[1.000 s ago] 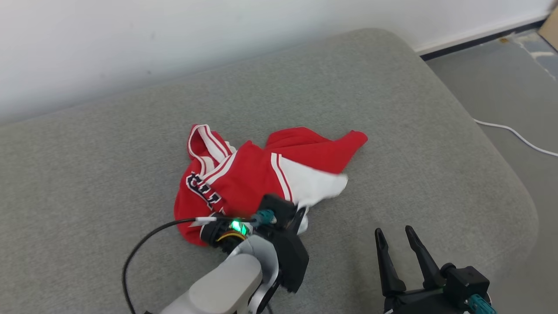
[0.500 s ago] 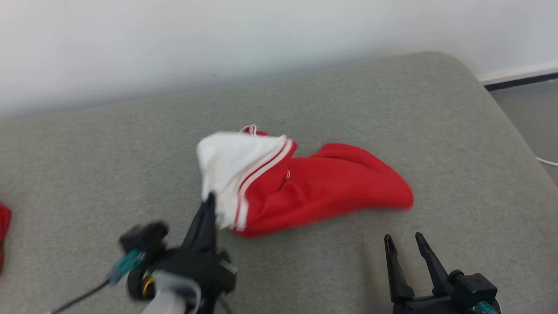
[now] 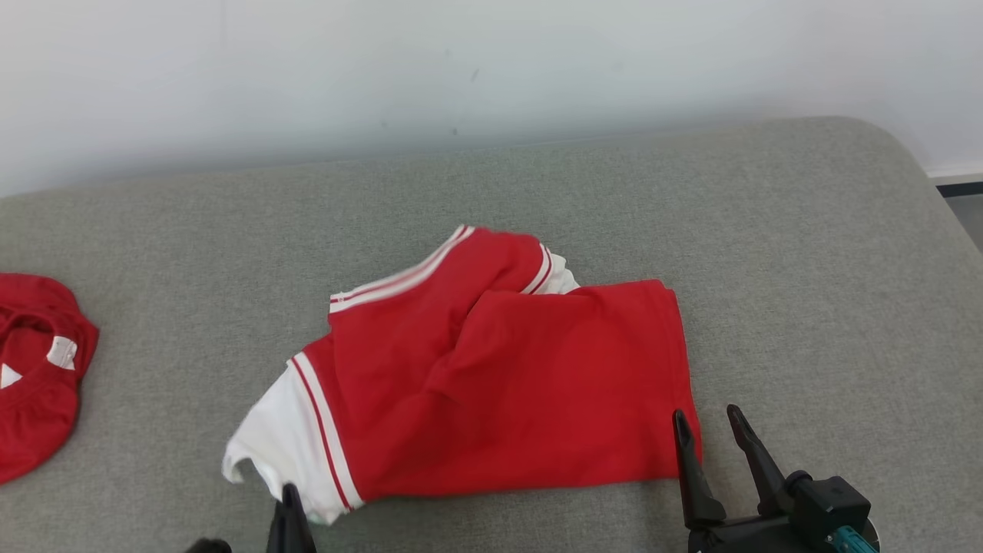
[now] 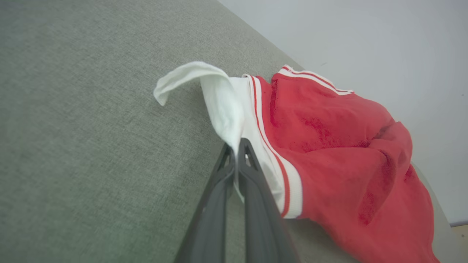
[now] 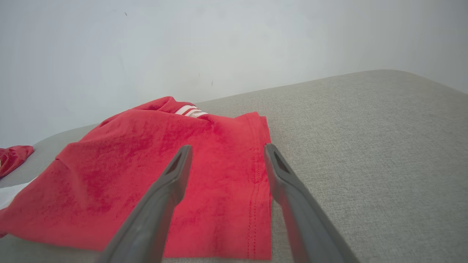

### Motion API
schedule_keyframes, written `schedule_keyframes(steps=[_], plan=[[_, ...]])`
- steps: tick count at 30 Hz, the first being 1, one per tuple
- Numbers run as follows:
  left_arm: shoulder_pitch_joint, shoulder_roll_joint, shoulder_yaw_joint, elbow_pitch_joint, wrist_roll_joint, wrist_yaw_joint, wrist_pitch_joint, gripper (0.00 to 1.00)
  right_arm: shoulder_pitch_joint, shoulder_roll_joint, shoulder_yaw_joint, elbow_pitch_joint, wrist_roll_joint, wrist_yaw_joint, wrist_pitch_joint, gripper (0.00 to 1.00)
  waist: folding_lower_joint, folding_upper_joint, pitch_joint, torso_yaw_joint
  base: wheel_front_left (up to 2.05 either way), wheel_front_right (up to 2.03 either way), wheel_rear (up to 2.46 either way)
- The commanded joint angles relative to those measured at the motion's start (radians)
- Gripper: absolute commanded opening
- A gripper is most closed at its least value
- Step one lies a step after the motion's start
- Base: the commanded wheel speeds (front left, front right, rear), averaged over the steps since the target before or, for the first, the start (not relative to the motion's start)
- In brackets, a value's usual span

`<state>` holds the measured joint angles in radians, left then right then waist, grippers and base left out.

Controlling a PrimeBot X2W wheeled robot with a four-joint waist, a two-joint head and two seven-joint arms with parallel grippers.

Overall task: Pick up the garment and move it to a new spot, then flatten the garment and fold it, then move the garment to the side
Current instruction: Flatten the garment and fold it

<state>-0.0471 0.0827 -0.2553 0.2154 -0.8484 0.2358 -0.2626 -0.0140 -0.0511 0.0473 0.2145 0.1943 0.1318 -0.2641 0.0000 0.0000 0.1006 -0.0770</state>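
Observation:
The garment (image 3: 499, 376) is a red shirt with white sleeves and striped trim, lying partly spread on the grey cushion (image 3: 806, 269). At the bottom edge of the head view my left gripper (image 3: 291, 493) meets the white sleeve (image 3: 280, 445). The left wrist view shows this left gripper (image 4: 237, 146) shut on the sleeve's white cloth (image 4: 219, 106), with the red body (image 4: 340, 153) trailing away to the right. My right gripper (image 3: 706, 421) stands open at the shirt's near right corner. In the right wrist view its fingers (image 5: 179, 164) straddle the red hem (image 5: 256, 175) without touching it.
A second red piece of clothing (image 3: 38, 384) lies at the cushion's left edge, also seen as a red clump (image 5: 12, 155) in the right wrist view. A pale wall (image 3: 491, 69) runs behind the cushion. The cushion's rounded right edge drops toward the floor (image 3: 969, 219).
The head camera has swung left. My left gripper pulled the shirt by its white sleeve toward the near left, and the crumpled shirt now lies spread out. The right gripper stays open.

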Motion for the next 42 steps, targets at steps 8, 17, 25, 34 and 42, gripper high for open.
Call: schedule_keyframes(steps=[8,17,25,34,42], plan=[[0.078,-0.025,-0.074,0.076,0.071,0.059,0.036,0.35,0.004,0.002,-0.006,-0.002,-0.012,-0.002,0.000,1.00,0.0000,0.0000,-0.006,0.021,0.00,0.00,0.00],[0.084,0.060,-0.099,0.011,0.108,0.110,0.133,1.00,0.005,0.002,-0.016,-0.005,-0.014,-0.002,0.000,1.00,0.0000,0.0000,-0.017,0.022,0.00,0.00,0.00],[0.069,0.222,-0.098,-0.143,0.272,0.160,0.064,1.00,-0.010,0.002,-0.077,-0.002,-0.046,-0.002,0.007,1.00,0.0000,0.0000,-0.047,0.028,0.00,0.00,0.00],[0.085,0.232,-0.081,-0.212,0.482,0.058,-0.002,1.00,-0.048,0.002,-0.104,-0.007,-0.084,-0.002,0.106,1.00,0.0000,0.0000,-0.087,0.043,0.00,0.00,0.00],[0.146,0.139,-0.022,-0.194,0.555,-0.054,-0.003,1.00,-0.153,-0.038,-0.125,0.023,-0.081,-0.002,0.356,1.00,0.0000,0.0000,-0.082,0.069,0.00,0.00,0.00]])
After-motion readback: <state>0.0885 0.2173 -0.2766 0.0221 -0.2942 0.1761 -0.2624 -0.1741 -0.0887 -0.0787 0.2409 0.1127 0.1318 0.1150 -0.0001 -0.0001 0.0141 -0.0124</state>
